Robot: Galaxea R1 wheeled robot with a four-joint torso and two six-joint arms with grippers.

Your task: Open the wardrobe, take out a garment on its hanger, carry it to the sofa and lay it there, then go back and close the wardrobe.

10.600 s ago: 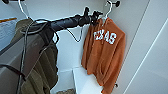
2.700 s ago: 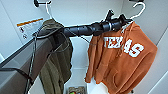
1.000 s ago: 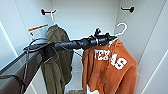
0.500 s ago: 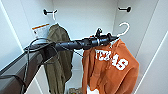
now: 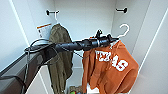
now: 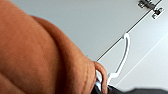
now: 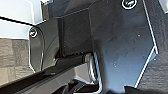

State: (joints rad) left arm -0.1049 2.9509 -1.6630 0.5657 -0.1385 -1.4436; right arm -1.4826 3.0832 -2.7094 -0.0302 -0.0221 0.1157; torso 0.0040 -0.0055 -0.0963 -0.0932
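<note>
Left gripper (image 5: 113,40) clamped on thin white hanger (image 5: 123,31) below its hook, hook clear of any peg. Burnt-orange hooded "TEXAS" sweatshirt (image 5: 110,67) hanging from it inside open white wardrobe (image 5: 85,17). Dark olive-green jacket (image 5: 58,50) behind, on black wall peg (image 5: 51,11). Right gripper: open and empty.

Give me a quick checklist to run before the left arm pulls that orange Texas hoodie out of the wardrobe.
1. Tall white wardrobe open: ok.
2. Left pincer at the neck of the thin white hanger: ok.
3. Hanger hook clear of its black wall peg: ok, it hangs below the peg.
4. Burnt-orange hooded sweatshirt seated on the hanger: ok, though tilted.
5. Dark olive-green jacket apart from the sweatshirt: ok, a gap shows.
6. Firm grip on the hanger: ok.
</note>
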